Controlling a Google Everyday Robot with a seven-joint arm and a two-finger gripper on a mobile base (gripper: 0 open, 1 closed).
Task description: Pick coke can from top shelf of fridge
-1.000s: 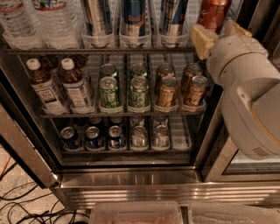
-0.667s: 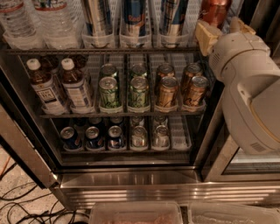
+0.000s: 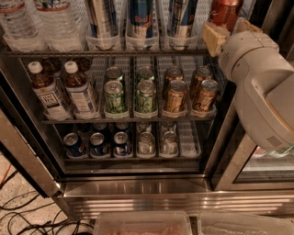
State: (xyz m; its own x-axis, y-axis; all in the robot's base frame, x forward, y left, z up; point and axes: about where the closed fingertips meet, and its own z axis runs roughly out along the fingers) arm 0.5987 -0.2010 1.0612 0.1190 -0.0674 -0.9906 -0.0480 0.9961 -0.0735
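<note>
Drinks fill a stainless-steel display fridge (image 3: 138,197) with white wire racks. Along the top shelf (image 3: 105,53), left to right, stand two clear plastic water bottles (image 3: 55,23), three tall silver-and-blue cans (image 3: 140,20), and one red-orange metal coke can (image 3: 225,13) at the far right end. The rack below shows two brown tea bottles (image 3: 48,89) in front, four green cans (image 3: 115,96) and four gold-bronze cans (image 3: 174,96). The robot's bulky white arm (image 3: 262,87) blocks the right side. Its tan-tipped gripper (image 3: 218,34) sits just below and left of the coke can; it is partly open.
</note>
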